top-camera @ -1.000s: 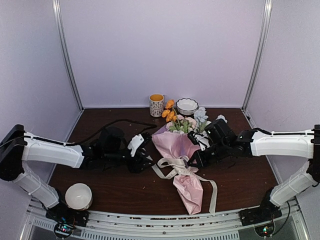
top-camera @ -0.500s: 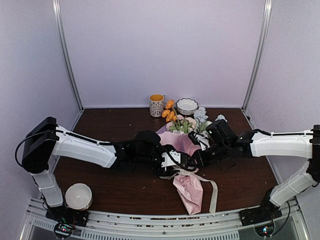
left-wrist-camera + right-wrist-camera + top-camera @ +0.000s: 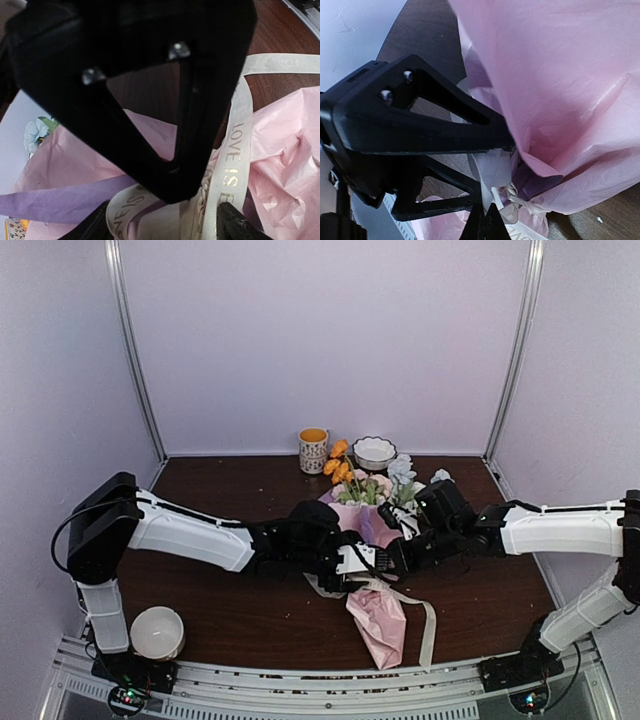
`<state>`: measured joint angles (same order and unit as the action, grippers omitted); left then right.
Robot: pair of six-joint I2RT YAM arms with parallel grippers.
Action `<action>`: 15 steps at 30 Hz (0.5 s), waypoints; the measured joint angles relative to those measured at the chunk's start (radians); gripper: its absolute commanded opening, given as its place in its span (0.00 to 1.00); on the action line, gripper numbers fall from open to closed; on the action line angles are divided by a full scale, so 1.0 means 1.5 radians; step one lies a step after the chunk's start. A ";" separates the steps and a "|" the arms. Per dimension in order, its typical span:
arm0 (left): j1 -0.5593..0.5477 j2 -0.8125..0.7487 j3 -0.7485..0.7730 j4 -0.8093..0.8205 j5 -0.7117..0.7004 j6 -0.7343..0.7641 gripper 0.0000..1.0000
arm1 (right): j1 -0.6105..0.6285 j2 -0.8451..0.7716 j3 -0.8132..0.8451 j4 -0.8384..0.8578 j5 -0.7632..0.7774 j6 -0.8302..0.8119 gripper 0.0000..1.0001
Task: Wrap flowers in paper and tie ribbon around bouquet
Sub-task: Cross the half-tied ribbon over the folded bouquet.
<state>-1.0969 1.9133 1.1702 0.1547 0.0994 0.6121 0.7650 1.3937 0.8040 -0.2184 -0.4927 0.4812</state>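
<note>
**Both grippers meet at the bouquet's waist, ribbon between them**

We see the bouquet [image 3: 377,612] lying near the middle of the table [image 3: 230,502]. Its long axis runs from the far edge to the near edge. The flowers [image 3: 344,471] point at the far edge and the narrow end of the pink paper [image 3: 555,75] points at the near edge, slanting a little to the right.

The ribbon [image 3: 235,145] crosses that axis at the waist, looped over the crinkled paper. One loose tail trails off toward the near right corner.

The left gripper [image 3: 164,226] reaches in from the left edge's side. Its fingers stand spread wide, one on each side of the ribbon loops, and neither looks closed on anything. The ribbon lies directly ahead of it, between the tips and close to them.

The right gripper [image 3: 484,227] comes in from the right side with its tips pressed together. We judge it to be pinching a strip of the ribbon, which runs down into the tips, though the contact itself is tight and partly hidden. The two grippers are just beside each other, almost touching, above the same spot on the wrap.

We judge the tying to be under way but not done, as no finished knot or bow shows. The coming move turns on the band between the left fingers. The left arm is the free one and sits nearest that band, while the trailing tail lies on the right arm's side.
</note>
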 measured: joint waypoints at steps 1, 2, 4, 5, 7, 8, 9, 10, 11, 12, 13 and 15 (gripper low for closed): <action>0.000 0.007 0.003 0.000 -0.001 -0.001 0.71 | 0.000 0.000 0.000 0.001 -0.001 0.001 0.00; 0.000 0.012 0.004 -0.001 -0.001 -0.001 0.71 | 0.000 0.000 0.000 0.002 -0.002 0.001 0.00; 0.000 0.018 0.004 -0.004 0.001 -0.003 0.73 | 0.000 0.000 -0.001 0.003 -0.003 0.001 0.00; 0.000 0.019 0.004 -0.006 0.004 -0.003 0.73 | 0.000 0.000 -0.002 0.003 -0.003 0.001 0.00; 0.000 0.019 0.008 -0.015 0.013 -0.003 0.74 | 0.000 0.000 -0.003 0.003 -0.003 0.001 0.00; 0.001 0.020 0.013 -0.024 0.021 -0.002 0.74 | 0.000 0.000 -0.004 0.003 -0.003 0.001 0.00; 0.002 0.020 0.017 -0.030 0.028 -0.002 0.73 | 0.000 0.000 -0.004 0.003 -0.003 0.001 0.00; 0.002 0.020 0.021 -0.037 0.036 -0.002 0.69 | 0.000 0.000 -0.004 0.003 -0.003 0.001 0.00; 0.002 0.020 0.024 -0.039 0.043 -0.002 0.64 | 0.000 0.000 -0.004 0.003 -0.003 0.001 0.00; 0.003 0.020 0.025 -0.042 0.050 -0.002 0.57 | 0.000 0.000 -0.004 0.003 -0.003 0.001 0.00; 0.003 0.020 0.027 -0.045 0.056 -0.002 0.49 | -0.001 0.000 -0.004 0.003 -0.003 0.001 0.00; 0.003 0.020 0.029 -0.050 0.061 -0.005 0.32 | -0.001 0.000 -0.004 0.003 -0.003 0.001 0.00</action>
<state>-1.0920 1.9438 1.2133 0.0803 0.1909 0.6041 0.7631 1.3937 0.7982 -0.2134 -0.4976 0.4820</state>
